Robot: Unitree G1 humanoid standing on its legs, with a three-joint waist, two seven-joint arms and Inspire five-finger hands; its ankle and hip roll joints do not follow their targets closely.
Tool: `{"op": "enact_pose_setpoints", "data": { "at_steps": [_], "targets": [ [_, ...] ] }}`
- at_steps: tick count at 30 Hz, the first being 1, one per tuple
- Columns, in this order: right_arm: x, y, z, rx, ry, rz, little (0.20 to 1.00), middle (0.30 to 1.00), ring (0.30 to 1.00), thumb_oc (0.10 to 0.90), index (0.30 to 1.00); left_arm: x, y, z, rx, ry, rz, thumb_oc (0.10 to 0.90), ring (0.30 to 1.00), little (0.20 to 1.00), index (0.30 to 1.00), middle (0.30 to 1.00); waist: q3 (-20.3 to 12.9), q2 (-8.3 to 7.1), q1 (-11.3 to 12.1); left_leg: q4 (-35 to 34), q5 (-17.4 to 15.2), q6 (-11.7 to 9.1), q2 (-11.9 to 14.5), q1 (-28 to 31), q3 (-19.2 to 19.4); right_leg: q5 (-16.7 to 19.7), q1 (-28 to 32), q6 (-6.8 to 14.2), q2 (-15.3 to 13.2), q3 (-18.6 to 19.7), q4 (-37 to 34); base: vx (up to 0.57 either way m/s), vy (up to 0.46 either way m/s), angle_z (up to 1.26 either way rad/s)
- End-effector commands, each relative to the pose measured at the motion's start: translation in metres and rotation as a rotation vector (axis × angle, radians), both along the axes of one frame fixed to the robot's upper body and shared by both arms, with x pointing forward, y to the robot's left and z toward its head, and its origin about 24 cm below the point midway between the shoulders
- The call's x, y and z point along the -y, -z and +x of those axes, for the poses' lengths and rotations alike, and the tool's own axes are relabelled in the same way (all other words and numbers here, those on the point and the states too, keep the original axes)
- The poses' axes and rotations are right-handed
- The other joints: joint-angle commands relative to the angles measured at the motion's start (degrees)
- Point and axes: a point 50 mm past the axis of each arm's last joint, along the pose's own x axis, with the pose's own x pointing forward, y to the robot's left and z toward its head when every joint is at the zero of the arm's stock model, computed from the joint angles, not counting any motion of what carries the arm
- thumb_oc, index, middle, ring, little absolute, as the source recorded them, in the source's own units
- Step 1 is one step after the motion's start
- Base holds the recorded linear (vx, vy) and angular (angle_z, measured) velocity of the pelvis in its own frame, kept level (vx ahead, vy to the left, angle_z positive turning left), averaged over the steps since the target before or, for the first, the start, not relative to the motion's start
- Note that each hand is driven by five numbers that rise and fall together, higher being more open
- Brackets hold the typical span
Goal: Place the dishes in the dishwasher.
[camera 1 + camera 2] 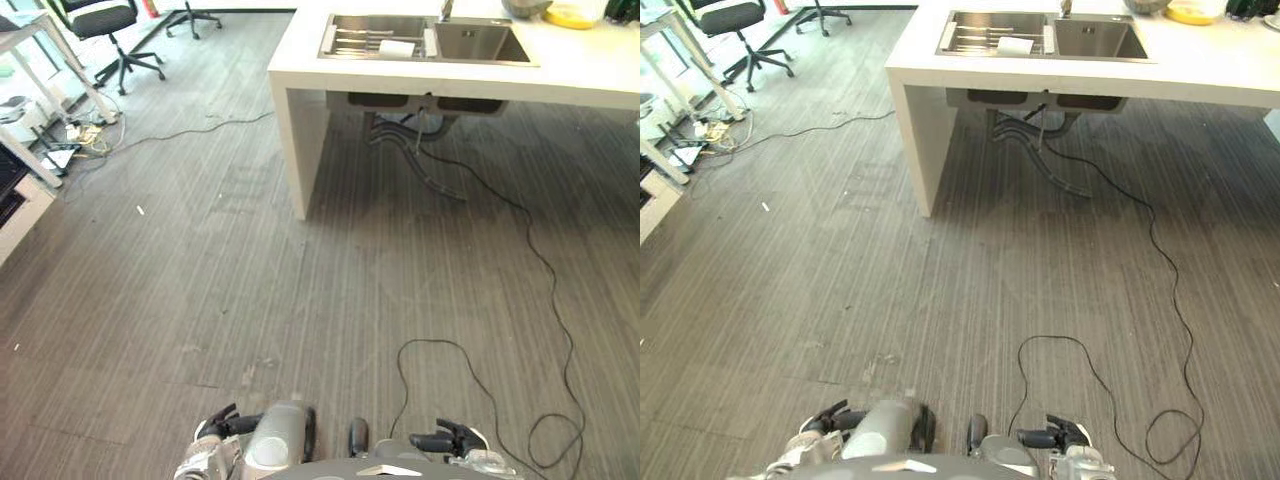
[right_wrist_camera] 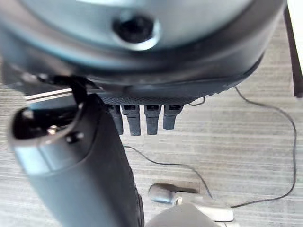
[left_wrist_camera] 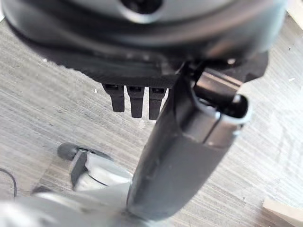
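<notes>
The white desk [image 1: 300, 70] stands at the far side of the grey plank floor [image 1: 250, 300], and everything else is placed from it. Set into the desk top is a steel sink [image 1: 480, 45] with 2 basins. The basin nearer the desk's open end holds a rack [image 1: 985, 38] of long thin pieces and a small white dish-like item [image 1: 397, 48] lying against them; what the thin pieces are cannot be told. The other basin looks bare. Beyond the sink, on the desk top, sit a grey bowl [image 1: 525, 8] and a yellow item [image 1: 575, 14] beside it. Grey hoses [image 1: 410, 140] hang under the sink, and a thin black cord [image 1: 530, 250] runs from them across the floor toward the robot.

Well away from the desk, across the open floor, are 2 office chairs [image 1: 110, 25] on castors and the legs of another white table [image 1: 40, 60] with a tangle of cords [image 1: 85, 130] at its foot.

Both hands hang low, well apart from the desk and sink. The left hand [image 3: 137, 101] has its fingers straight and released, with nothing in it. The right hand [image 2: 142, 120] is likewise released, fingers straight, carrying nothing.
</notes>
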Motion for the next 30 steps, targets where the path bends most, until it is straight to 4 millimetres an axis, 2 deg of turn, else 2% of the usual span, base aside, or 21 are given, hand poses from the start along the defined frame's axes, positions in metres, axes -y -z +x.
{"op": "enact_pose_setpoints", "data": {
  "at_steps": [1, 3, 4, 5, 7, 10, 13, 14, 15, 16, 17, 18, 19, 20, 21, 22, 24, 25, 27, 28, 30],
  "targets": [
    [0.021, -0.005, -0.006, 0.025, 0.016, -0.058, 0.9, 0.9, 0.9, 0.8, 0.9, 0.037, 0.008, -0.007, -0.015, 0.05, -0.062, 0.8, 0.9, 0.9, 0.9, 0.9, -3.63, 1.58, 0.55, -10.4, 3.45, 3.56, 1.84, 3.88, 0.56, -3.72, 6.28, 6.16, -0.52, 2.4, 1.96, 0.3, 0.064, -0.25],
    [0.02, -0.004, -0.007, 0.018, 0.009, -0.059, 0.9, 0.9, 0.9, 0.8, 0.9, 0.037, 0.009, -0.012, -0.03, 0.045, -0.06, 0.8, 0.9, 0.9, 0.9, 0.9, -4.07, 1.95, 1.19, -15.64, 4.22, 3.71, 2.15, 3.87, 1.22, -4.42, 7.57, 6.46, -0.28, 2.91, 1.46, 0.3, 0.069, -0.21],
    [0.021, -0.004, -0.011, 0.0, -0.014, -0.065, 0.9, 0.9, 0.9, 0.8, 0.9, 0.036, 0.012, -0.024, -0.076, 0.041, -0.058, 0.8, 0.9, 0.9, 0.9, 0.9, -4.93, 2.65, 2.47, -26.8, 7.1, 3.57, 2.88, 3.9, 2.01, -6.18, 10.78, 7.1, 0.07, 3.98, 0.7, 0.6, 0.146, -0.16],
    [0.023, -0.003, -0.013, -0.022, -0.044, -0.082, 0.9, 0.9, 0.9, 0.8, 0.9, 0.031, 0.014, -0.036, -0.119, 0.033, -0.047, 0.8, 0.9, 0.9, 0.9, 0.9, -5.97, 2.78, 3.71, -32.61, 8.21, 3.14, 3.96, 1.93, 1.8, -7.88, 13.62, 7.49, -0.46, 5.44, 0.74, 0.77, 0.193, -0.31],
    [0.02, -0.001, -0.021, -0.056, -0.055, -0.086, 0.9, 0.9, 0.9, 0.8, 0.9, 0.021, 0.016, -0.056, -0.188, 0.0, -0.021, 0.8, 0.9, 0.9, 0.9, 0.9, -8.72, 2.53, 4.09, -33.46, 10.08, 3.69, 4.03, 4.28, 2.74, -8.54, 15.42, 8.32, -1.32, 7.06, 2.5, 0.69, 0.195, -0.58],
    [0.017, 0.001, -0.027, -0.067, -0.035, -0.079, 0.9, 0.9, 0.9, 0.8, 0.9, 0.012, 0.014, -0.057, -0.197, -0.006, 0.028, 0.8, 0.9, 0.9, 0.9, 0.9, -10.31, 1.9, 3.76, -33.47, 11.0, 4.32, 2.92, 6.06, 3.38, -8.18, 15.4, 9.43, -2.14, 6.83, 4.64, 0.37, 0.143, -0.5],
    [0.013, 0.002, -0.029, -0.068, -0.021, -0.069, 0.9, 0.9, 0.9, 0.8, 0.9, 0.007, 0.012, -0.054, -0.188, -0.029, 0.053, 0.8, 0.9, 0.9, 0.9, 0.9, -11.79, 0.74, 3.52, -33.47, 9.53, 5.47, 0.83, 7.72, 3.43, -4.15, 14.34, 11.25, -4.04, 6.82, 7.52, 0.26, 0.124, -0.12],
    [0.01, 0.003, -0.03, -0.065, -0.014, -0.061, 0.9, 0.9, 0.9, 0.8, 0.9, 0.002, 0.009, -0.043, -0.15, -0.043, 0.082, 0.8, 0.9, 0.9, 0.9, 0.9, -13.01, -0.44, 3.52, -33.47, 7.69, 6.44, -0.57, 9.42, 4.07, 2.63, 12.85, 13.73, -5.98, 7.04, 12.23, 0.21, 0.094, 0.2],
    [0.01, 0.003, -0.03, -0.065, -0.014, -0.061, 0.9, 0.9, 0.9, 0.8, 0.9, 0.002, 0.009, -0.043, -0.15, -0.043, 0.082, 0.8, 0.9, 0.9, 0.9, 0.9, -13.01, -0.44, 3.52, -33.47, 7.69, 6.44, -0.57, 9.42, 4.07, 2.63, 12.85, 13.73, -5.98, 7.04, 12.23, 0.27, 0.151, 0.07],
    [0.01, 0.003, -0.027, -0.053, -0.017, -0.064, 0.9, 0.9, 0.9, 0.8, 0.9, -0.005, 0.005, -0.028, -0.1, -0.046, 0.116, 0.8, 0.9, 0.9, 0.9, 0.9, -13.33, -0.05, 3.59, -33.47, 7.06, 6.98, -0.28, 10.19, 4.51, 7.51, 10.84, 14.96, -5.92, 7.4, 16.75, 0.07, 0.057, -0.11],
    [0.01, 0.003, -0.027, -0.053, -0.017, -0.064, 0.9, 0.9, 0.9, 0.8, 0.9, -0.005, 0.005, -0.028, -0.1, -0.046, 0.116, 0.8, 0.9, 0.9, 0.9, 0.9, -13.33, -0.05, 3.59, -33.47, 7.06, 6.98, -0.28, 10.19, 4.51, 7.51, 10.84, 14.96, -5.92, 7.4, 16.75, 0.3, 0.217, -0.02],
    [0.011, -0.001, -0.013, 0.012, 0.0, -0.075, 0.9, 0.9, 0.9, 0.8, 0.9, -0.016, -0.023, 0.045, 0.127, 0.076, 0.239, 0.8, 0.9, 0.9, 0.9, 0.9, -11.45, 1.48, 1.71, -33.47, 3.4, 8.45, 0.03, 14.78, 2.83, 16.64, 3.73, 16.46, -4.58, 5.25, 33.92, 0.41, 0.288, 0.08],
    [0.012, -0.005, -0.001, 0.072, 0.033, -0.077, 0.9, 0.9, 0.9, 0.8, 0.9, -0.019, -0.061, 0.104, 0.375, 0.142, 0.321, 0.8, 0.9, 0.9, 0.9, 0.9, -8.51, 3.14, -0.72, -33.47, 1.63, 9.66, 0.63, 18.89, 0.87, 17.88, -2.32, 15.6, -4.5, 2.38, 45.82, 0.41, 0.288, 0.08],
    [0.012, -0.005, -0.001, 0.072, 0.033, -0.077, 0.9, 0.9, 0.9, 0.8, 0.9, -0.019, -0.061, 0.104, 0.375, 0.142, 0.321, 0.8, 0.9, 0.9, 0.9, 0.9, -8.51, 3.14, -0.72, -33.47, 1.63, 9.66, 0.63, 18.89, 0.87, 17.88, -2.32, 15.6, -4.5, 2.38, 45.82, 0.31, 0.153, 0.38],
    [0.012, -0.005, -0.002, 0.082, 0.049, -0.075, 0.9, 0.9, 0.9, 0.8, 0.9, -0.017, -0.083, 0.125, 0.498, 0.169, 0.357, 0.8, 0.9, 0.9, 0.9, 0.9, -7.68, 3.07, -1.73, -33.47, 0.53, 9.82, 0.0, 20.25, 0.25, 15.08, -4.23, 15.31, -4.91, 1.86, 48.32, 0.36, 0.078, 0.75],
    [0.012, -0.007, 0.002, 0.111, 0.031, -0.073, 0.9, 0.9, 0.9, 0.8, 0.9, -0.013, -0.138, 0.164, 0.773, 0.236, 0.459, 0.8, 0.9, 0.9, 0.9, 0.9, -6.18, 4.25, -3.52, -33.47, -1.05, 9.4, 0.94, 22.88, -1.28, 10.36, -12.36, 14.0, -5.16, -0.71, 47.67, 0.48, 0.08, 1.04],
    [0.011, -0.007, -0.001, 0.119, 0.008, -0.062, 0.9, 0.9, 0.9, 0.8, 0.9, -0.011, -0.188, 0.185, 0.991, 0.249, 0.539, 0.8, 0.9, 0.9, 0.9, 0.9, -5.06, 4.19, -5.12, -33.47, -2.31, 8.63, 0.65, 25.51, -2.02, 8.14, -16.26, 13.23, -6.76, -3.23, 40.28, 0.38, 0.001, 0.49],
    [0.011, -0.007, -0.001, 0.119, 0.008, -0.062, 0.9, 0.9, 0.9, 0.8, 0.9, -0.011, -0.188, 0.185, 0.991, 0.249, 0.539, 0.8, 0.9, 0.9, 0.9, 0.9, -5.06, 4.19, -5.12, -33.47, -2.31, 8.63, 0.65, 25.51, -2.02, 8.14, -16.26, 13.23, -6.76, -3.23, 40.28, 0.28, -0.076, 0.08],
    [0.01, -0.004, -0.01, 0.085, -0.019, -0.051, 0.9, 0.9, 0.9, 0.8, 0.9, -0.007, -0.235, 0.198, 1.162, 0.276, 0.64, 0.8, 0.9, 0.9, 0.9, 0.9, -5.14, 3.21, -6.88, -33.47, -4.71, 7.32, -0.22, 28.08, -3.27, 9.69, -16.74, 13.49, -7.47, -4.76, 24.23, 0.48, -0.178, 0.47],
    [0.009, -0.001, -0.022, 0.043, -0.024, -0.044, 0.9, 0.9, 0.9, 0.8, 0.9, 0.0, -0.26, 0.204, 1.255, 0.317, 0.716, 0.8, 0.9, 0.9, 0.9, 0.9, -5.74, 2.28, -8.65, -33.47, -6.68, 6.4, -0.47, 30.04, -4.72, 10.61, -16.36, 14.44, -6.04, -1.68, 12.41, 0.49, -0.188, 0.48],
    [0.008, 0.0, -0.027, 0.023, -0.031, -0.038, 0.9, 0.9, 0.9, 0.8, 0.9, 0.005, -0.274, 0.208, 1.304, 0.347, 0.763, 0.8, 0.9, 0.9, 0.9, 0.9, -6.22, 1.92, -9.5, -33.47, -7.17, 6.09, -0.43, 30.49, -5.24, 11.23, -16.43, 14.95, -5.67, 0.23, 9.51, 0.33, -0.142, 0.3]
  ]
}}
